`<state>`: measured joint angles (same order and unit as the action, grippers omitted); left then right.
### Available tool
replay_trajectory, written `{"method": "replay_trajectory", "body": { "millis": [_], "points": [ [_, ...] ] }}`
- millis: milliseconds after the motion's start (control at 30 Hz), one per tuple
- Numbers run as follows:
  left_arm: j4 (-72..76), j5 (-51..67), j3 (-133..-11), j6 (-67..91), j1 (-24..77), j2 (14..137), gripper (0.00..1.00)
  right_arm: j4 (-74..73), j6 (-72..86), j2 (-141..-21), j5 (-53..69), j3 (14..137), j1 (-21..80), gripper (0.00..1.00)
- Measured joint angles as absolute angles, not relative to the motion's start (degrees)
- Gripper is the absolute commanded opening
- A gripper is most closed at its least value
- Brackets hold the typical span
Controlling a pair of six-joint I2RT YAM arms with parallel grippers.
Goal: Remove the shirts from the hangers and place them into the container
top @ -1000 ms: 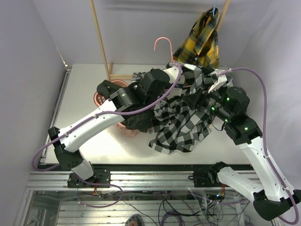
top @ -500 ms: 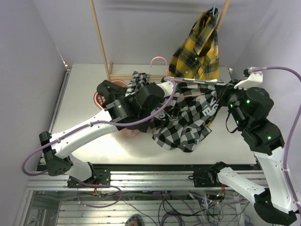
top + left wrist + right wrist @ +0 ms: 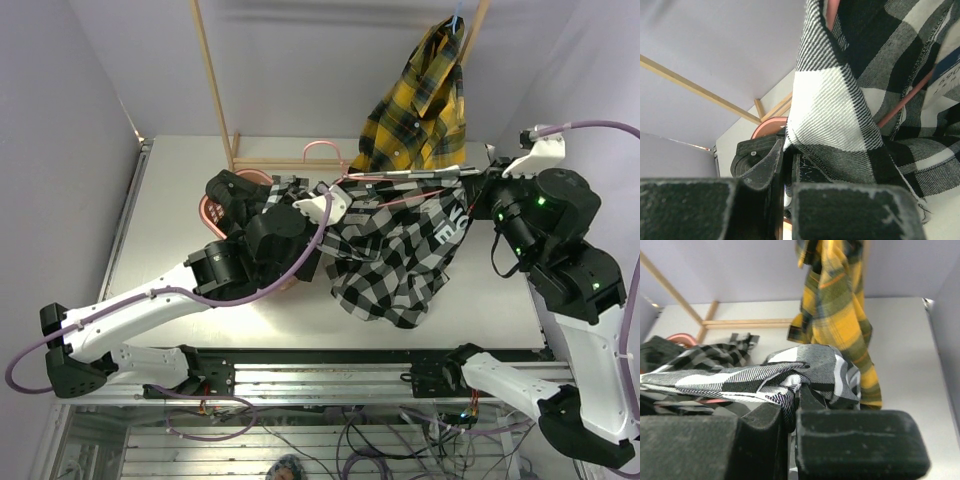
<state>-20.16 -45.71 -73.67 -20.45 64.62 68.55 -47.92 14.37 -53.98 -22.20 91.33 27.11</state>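
The black-and-white shirt point(image 3: 395, 255) hung stretched between the left gripper point(image 3: 788, 165) and right gripper point(image 3: 792, 405), each clamped on an edge.

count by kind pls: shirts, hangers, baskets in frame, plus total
Shirts: 3 (check shirt, yellow plaid shirt, black shirt)
Hangers: 2 (pink hanger, blue hanger)
Baskets: 1 (pink basket)
Total: 6
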Motion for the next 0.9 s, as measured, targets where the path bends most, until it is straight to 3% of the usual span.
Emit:
{"method": "replay_trajectory", "body": {
  "millis": [367,633,767,800,900],
  "points": [
    [-26.4,-45.8,-77.1,-18.5,63.8,65.3,0.07,-50.0,12.0,-58.4,-0.2,102.1,26.0,0.0],
    [-46.8,-43.3,-104.6,-14.7,62.8,72.6,0.07,-50.8,12.0,-58.0,3.3,96.5,25.6,0.0],
    [-53.5,-43.3,-112.5,-14.6,62.8,77.3,0.07,-50.9,12.1,-56.3,2.9,93.0,25.6,0.0],
    [-54.4,-43.7,-113.4,-14.6,62.8,78.7,0.07,-51.1,12.2,-55.7,2.5,92.3,25.6,0.05],
    [-56.4,-45.1,-113.7,-14.4,62.8,82.2,0.07,-52.0,12.4,-54.0,1.4,91.0,25.5,0.35]
  ]
}}
